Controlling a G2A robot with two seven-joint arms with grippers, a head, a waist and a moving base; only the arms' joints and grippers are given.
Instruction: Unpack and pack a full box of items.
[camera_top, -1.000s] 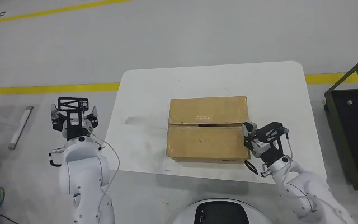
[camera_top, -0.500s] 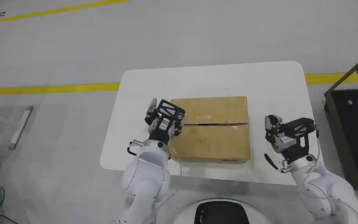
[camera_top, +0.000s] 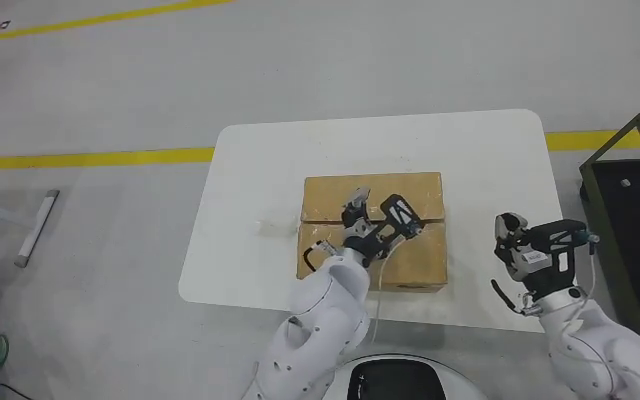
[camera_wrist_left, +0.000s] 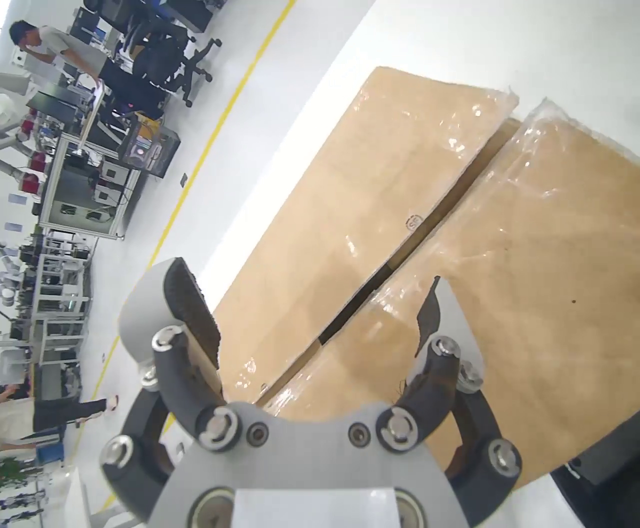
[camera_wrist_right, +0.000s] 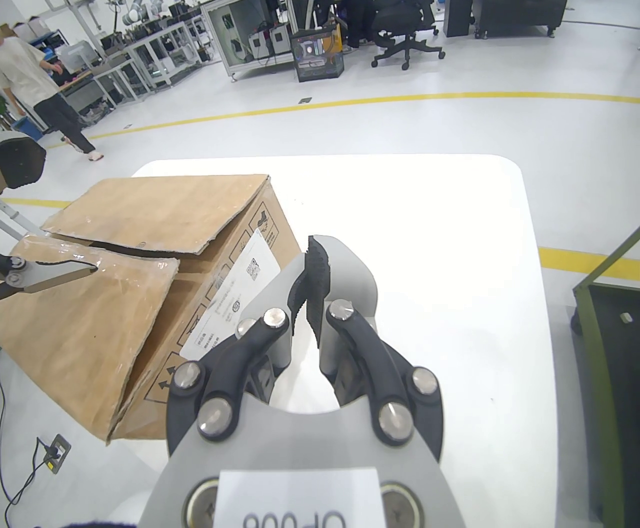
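A brown cardboard box (camera_top: 372, 232) stands in the middle of the white table (camera_top: 480, 150), its two top flaps folded down with a narrow dark seam (camera_wrist_left: 400, 250) between them. My left gripper (camera_top: 378, 208) hovers open just over the box top, its fingers (camera_wrist_left: 192, 300) straddling the seam near one end, with nothing held. My right gripper (camera_wrist_right: 311, 280) is shut and empty, off to the box's right above bare table (camera_wrist_right: 425, 225), apart from the labelled side wall (camera_wrist_right: 225, 300). In the top view the right gripper (camera_top: 512, 232) sits near the table's front right corner.
A dark green metal frame (camera_top: 610, 230) stands beside the table's right edge, also seen as the green frame (camera_wrist_right: 610, 310) in the right wrist view. Bare table surface lies behind and to the right of the box. A yellow floor line (camera_top: 100, 158) runs past the table.
My left arm swung from off the table's left side to above the box top. My right gripper drew back rightward from the box's right edge.
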